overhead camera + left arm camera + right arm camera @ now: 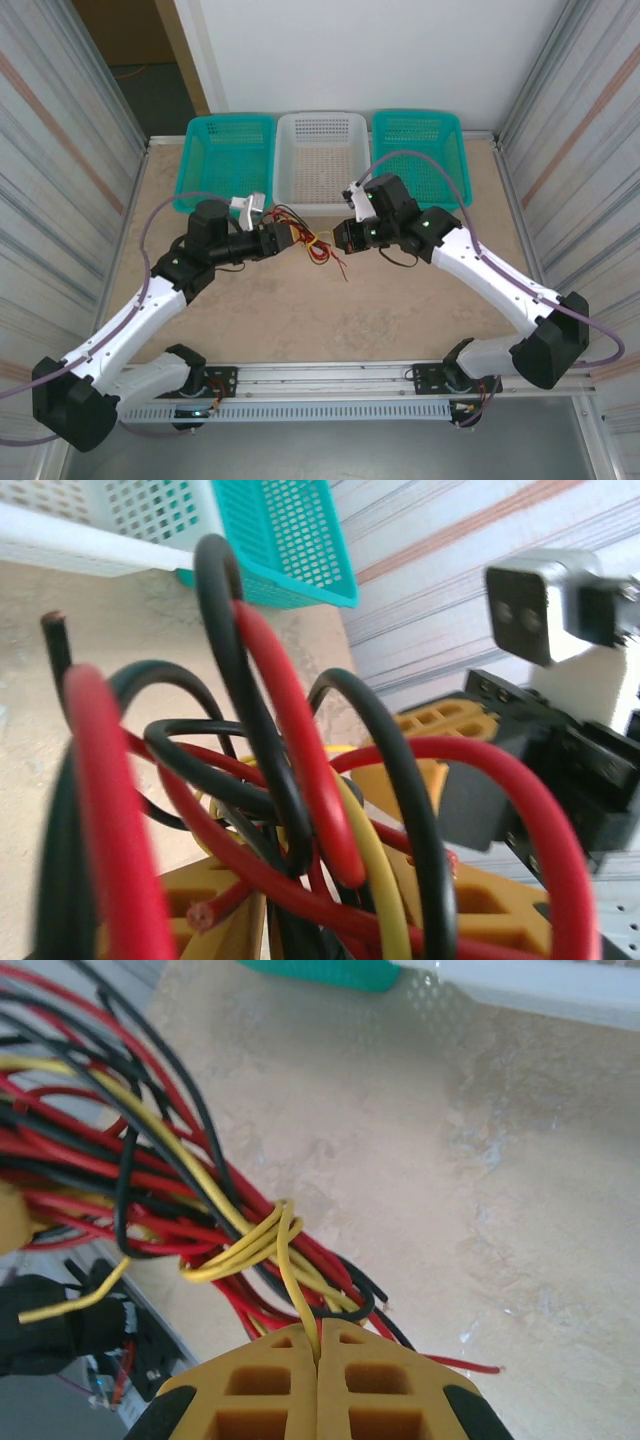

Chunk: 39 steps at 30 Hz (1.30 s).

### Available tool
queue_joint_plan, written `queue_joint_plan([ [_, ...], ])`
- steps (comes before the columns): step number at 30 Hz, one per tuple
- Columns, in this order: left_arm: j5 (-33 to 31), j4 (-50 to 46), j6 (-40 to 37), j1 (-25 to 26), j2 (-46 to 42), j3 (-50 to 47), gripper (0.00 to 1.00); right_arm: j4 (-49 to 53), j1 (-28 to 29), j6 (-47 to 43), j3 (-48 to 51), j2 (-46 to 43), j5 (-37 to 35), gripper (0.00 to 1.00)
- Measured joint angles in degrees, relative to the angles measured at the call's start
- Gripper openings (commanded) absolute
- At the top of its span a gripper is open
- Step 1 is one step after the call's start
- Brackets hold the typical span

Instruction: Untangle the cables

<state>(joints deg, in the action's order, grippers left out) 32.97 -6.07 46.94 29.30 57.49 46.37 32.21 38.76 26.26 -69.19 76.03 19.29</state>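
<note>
Tangle of cables (312, 243) slung between my 2 grippers, just in front of the white basket (322, 125).

My right gripper (318, 1338) is clenched on 1 yellow strand (290, 1260), which runs straight out from its tips into a knot of red and black loops. My left gripper (272, 240) grasps the thick end of the bundle. The bundle's long axis runs left to right between my arms, both equally near, so I judge the next pull goes outward along that line. The bare beige desk (330, 310) lies below, with corrugated walls on both sides.
</note>
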Motion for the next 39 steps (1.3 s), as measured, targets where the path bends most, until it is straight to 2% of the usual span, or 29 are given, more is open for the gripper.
queue_joint_plan([
  [4, 0.6, -0.7, -0.7, 0.0, 0.1, 2.0, 0.00, -1.2, -2.1, -0.2, 0.7, 0.0, 3.4, 0.00],
  [7, -1.3, -3.5, -2.0, 0.0, 0.1, 3.4, 0.00, -1.4, -1.3, -0.4, 0.8, -0.3, 4.2, 0.00],
  [11, -4.3, -5.2, -1.9, 0.0, 1.6, 3.0, 0.00, 0.4, 3.9, -1.9, 0.0, -1.7, 1.9, 0.00],
  [12, -4.9, -5.0, -1.5, 0.0, 2.1, 2.4, 0.03, 1.3, 5.6, -2.4, -0.9, -1.8, 0.9, 0.00],
  [13, -5.5, -4.6, -0.8, -0.1, 2.4, 1.6, 0.14, 2.1, 7.0, -2.8, -1.7, -1.9, -0.1, 0.00],
  [15, -6.3, -2.4, 1.6, -0.2, 2.6, -1.1, 0.45, 4.0, 9.6, -3.3, -3.5, -1.9, -2.2, 0.00],
  [18, -7.3, 3.1, 6.2, -0.4, 2.1, -5.9, 0.72, 5.8, 11.2, -4.1, -5.0, -1.9, -4.0, 0.00],
  [21, -8.1, 6.4, 9.6, -0.4, 1.7, -9.2, 0.89, 6.7, 11.5, -4.6, -6.2, -1.8, -4.7, 0.00],
  [24, -8.7, 8.9, 11.5, 0.1, 1.4, -10.5, 0.99, 7.6, 11.5, -5.4, -7.6, -1.3, -4.7, 0.00],
  [28, -8.8, 12.6, 14.1, 2.0, 1.0, -12.3, 0.98, 7.7, 11.7, -6.3, -9.2, 0.0, -4.7, 0.00],
  [31, -9.4, 15.4, 17.8, 3.1, 0.9, -14.3, 0.82, 7.8, 12.0, -6.4, -9.6, 1.1, -4.6, 0.00],
  [36, -12.6, 16.6, 22.0, 3.7, -0.2, -15.9, 0.67, 8.0, 13.6, -6.4, -9.6, 2.8, -4.7, 0.00],
  [39, -14.2, 16.6, 23.3, 3.8, -1.5, -15.9, 0.48, 7.9, 14.3, -6.4, -9.6, 2.9, -4.7, 0.00],
])
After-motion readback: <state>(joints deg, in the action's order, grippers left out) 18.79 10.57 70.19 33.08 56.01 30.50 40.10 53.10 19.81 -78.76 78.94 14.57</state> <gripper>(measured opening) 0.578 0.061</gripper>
